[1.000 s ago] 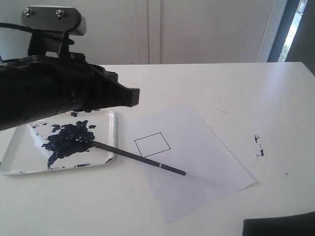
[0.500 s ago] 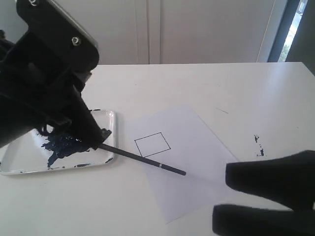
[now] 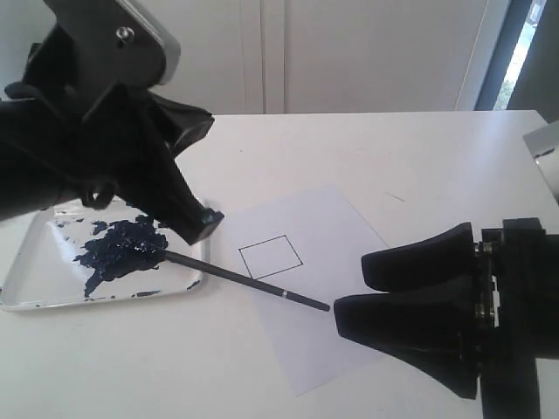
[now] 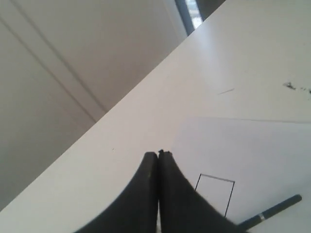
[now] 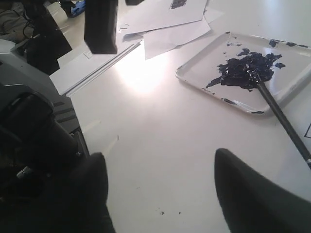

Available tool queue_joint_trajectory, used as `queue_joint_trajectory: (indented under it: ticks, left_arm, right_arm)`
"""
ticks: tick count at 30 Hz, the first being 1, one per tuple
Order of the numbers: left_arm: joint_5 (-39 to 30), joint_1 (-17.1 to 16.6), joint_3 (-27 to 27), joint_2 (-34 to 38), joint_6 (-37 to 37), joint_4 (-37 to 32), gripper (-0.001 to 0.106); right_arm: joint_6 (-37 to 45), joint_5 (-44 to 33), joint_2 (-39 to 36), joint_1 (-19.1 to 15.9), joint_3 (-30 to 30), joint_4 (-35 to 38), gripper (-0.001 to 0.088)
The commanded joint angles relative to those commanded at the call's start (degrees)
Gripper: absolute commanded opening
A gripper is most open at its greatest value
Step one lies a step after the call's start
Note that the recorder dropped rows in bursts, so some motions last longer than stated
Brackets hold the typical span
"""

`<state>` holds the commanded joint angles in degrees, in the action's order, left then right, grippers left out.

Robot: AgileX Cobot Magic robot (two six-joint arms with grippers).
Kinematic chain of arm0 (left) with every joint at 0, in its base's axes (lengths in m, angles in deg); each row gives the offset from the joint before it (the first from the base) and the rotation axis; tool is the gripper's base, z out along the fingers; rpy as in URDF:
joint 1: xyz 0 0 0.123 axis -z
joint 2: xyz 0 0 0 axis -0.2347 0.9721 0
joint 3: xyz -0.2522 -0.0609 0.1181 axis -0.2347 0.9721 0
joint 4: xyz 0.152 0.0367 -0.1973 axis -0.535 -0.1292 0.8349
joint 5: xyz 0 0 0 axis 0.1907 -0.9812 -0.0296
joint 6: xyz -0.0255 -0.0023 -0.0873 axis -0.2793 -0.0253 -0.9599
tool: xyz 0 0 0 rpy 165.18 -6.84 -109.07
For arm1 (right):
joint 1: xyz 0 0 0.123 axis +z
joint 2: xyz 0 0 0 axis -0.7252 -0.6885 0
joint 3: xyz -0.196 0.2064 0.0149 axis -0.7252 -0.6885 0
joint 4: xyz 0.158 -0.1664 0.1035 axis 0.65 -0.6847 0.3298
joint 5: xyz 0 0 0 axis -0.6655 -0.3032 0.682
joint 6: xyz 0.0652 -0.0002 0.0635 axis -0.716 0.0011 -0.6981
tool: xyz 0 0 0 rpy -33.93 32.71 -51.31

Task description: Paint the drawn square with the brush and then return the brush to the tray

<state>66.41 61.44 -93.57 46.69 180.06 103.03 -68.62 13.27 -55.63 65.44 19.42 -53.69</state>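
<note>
Black brush (image 3: 249, 279) overhangs tray (image 3: 39, 266) rim; left pincer (image 4: 158, 156) closed, empty; right pincer (image 3: 351, 291) wide apart, empty.

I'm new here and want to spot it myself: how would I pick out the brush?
On the white table, a paint-smeared tray sits beside a sheet of paper. The brush lies with its tip in the tray's navy blotch and its handle across the rim onto the paper, beside the drawn square. It is the only long, thin black stick.
</note>
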Motion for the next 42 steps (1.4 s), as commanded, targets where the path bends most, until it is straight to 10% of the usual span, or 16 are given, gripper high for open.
queue_joint_trajectory:
  ticks: [4, 23, 42]
  left_arm:
    - [-11.4, -11.3, 0.0, 0.1, 0.0, -0.2, 0.0]
    - [-15.8, -52.7, 6.4, -0.1, -3.8, 0.0, 0.0]
    - [-7.5, -54.5, 20.8, -19.7, -0.1, 0.0, 0.0]
  right_arm:
    - [1.3, 0.0, -0.1, 0.0, 0.6, 0.0, 0.06]
    - [6.4, -2.4, -3.6, 0.0, 0.7, 0.0, 0.06]
    - [6.4, -0.2, -3.6, 0.0, 0.7, 0.0, 0.06]
